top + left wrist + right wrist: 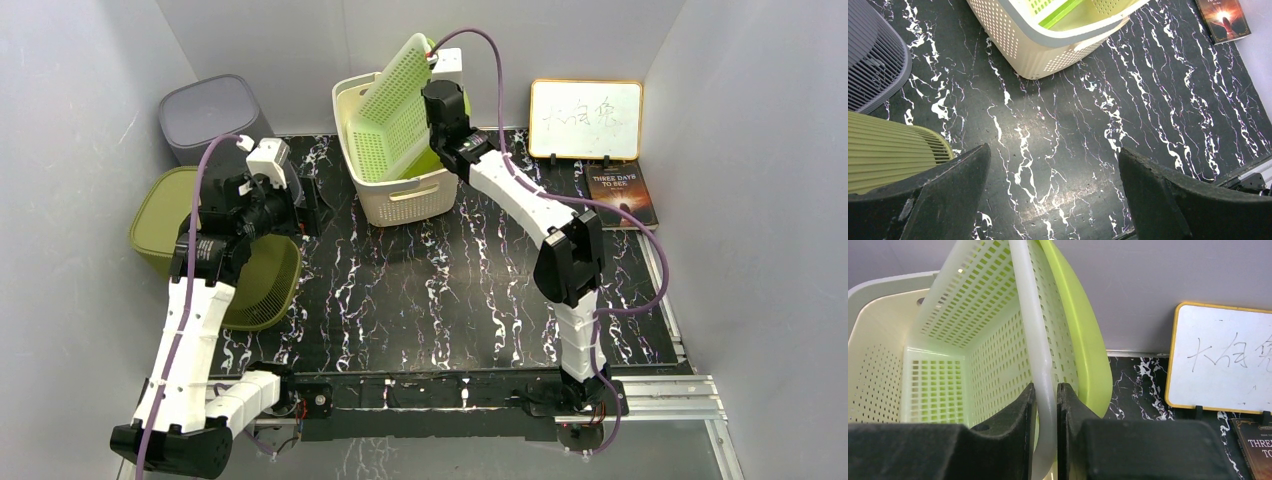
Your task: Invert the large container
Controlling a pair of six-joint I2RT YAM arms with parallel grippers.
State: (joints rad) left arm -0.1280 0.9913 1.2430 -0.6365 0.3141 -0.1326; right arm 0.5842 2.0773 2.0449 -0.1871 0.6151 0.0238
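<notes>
R gripper [1046,390] jaws pinch rim of lime-green perforated plastic basket [395,105].
It leans inside cream perforated plastic container [405,205]; we think it must leave before flip. L gripper [1053,155] jaws spread, idle.

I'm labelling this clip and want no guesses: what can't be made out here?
Cream basket floor: top view, hidden by the green basket standing in it.
Olive bin: top view, partly covered by the left arm.
Whiteboard writing: right wrist view, cut off at the right edge.
Book title: right wrist view, cut by the corner.
</notes>
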